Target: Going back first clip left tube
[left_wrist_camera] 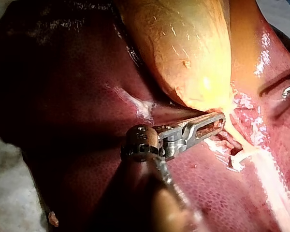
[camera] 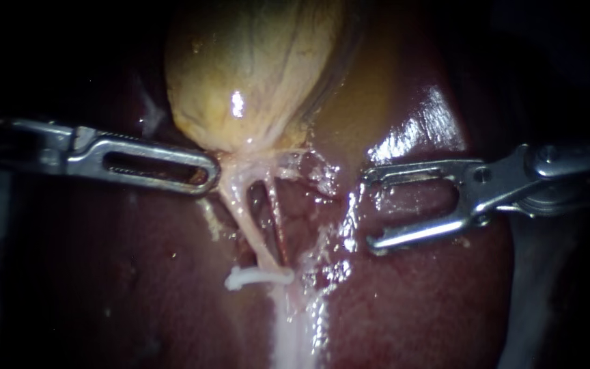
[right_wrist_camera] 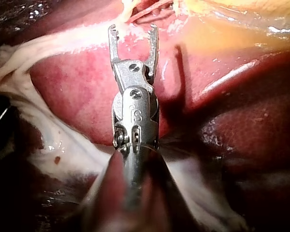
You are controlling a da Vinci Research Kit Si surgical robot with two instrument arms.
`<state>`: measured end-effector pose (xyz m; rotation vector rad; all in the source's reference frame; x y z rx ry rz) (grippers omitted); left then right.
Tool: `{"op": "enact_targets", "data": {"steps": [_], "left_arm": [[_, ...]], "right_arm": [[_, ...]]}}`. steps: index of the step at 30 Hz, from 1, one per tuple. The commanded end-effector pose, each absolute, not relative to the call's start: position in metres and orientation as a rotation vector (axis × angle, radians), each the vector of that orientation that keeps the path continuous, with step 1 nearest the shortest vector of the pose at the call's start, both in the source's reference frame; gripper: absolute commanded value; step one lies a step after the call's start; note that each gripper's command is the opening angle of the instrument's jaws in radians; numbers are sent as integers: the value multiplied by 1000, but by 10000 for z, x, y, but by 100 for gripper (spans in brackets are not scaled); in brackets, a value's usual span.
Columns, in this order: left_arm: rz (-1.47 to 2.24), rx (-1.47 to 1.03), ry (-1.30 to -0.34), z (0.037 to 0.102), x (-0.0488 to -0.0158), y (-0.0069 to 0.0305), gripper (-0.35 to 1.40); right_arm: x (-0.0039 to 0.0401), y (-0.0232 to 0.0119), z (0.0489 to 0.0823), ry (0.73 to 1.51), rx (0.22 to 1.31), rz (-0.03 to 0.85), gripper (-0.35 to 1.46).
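Only the endoscope view shows both hands whole. The left instrument (camera: 212, 174) has its hand closed, jaws together. Its tip touches pale tissue at the neck of the gallbladder (camera: 254, 68), and I cannot tell whether it pinches any. The right instrument (camera: 369, 210) has its hand wide open and empty over the liver (camera: 411, 301). The white clip (camera: 257, 277) sits low across the left tube (camera: 244, 219), apart from both hands. In the left wrist view it lies below the closed tip, a little to the right.
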<state>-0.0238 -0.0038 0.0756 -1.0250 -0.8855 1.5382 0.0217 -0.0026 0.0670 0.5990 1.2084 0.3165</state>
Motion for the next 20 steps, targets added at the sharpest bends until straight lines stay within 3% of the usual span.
{"op": "enact_targets", "data": {"steps": [1,10,20], "left_arm": [[1538,-1027,-882,760,-242,-39,-35],[1563,-1017,-898,785,-270,-47,-35],[1564,-1017,-899,785,-269,-48,-35]], "right_arm": [[217,-26,669,1208,599,317,50],[217,-26,669,1208,599,317,50],[217,-26,669,1208,599,317,50]]}}
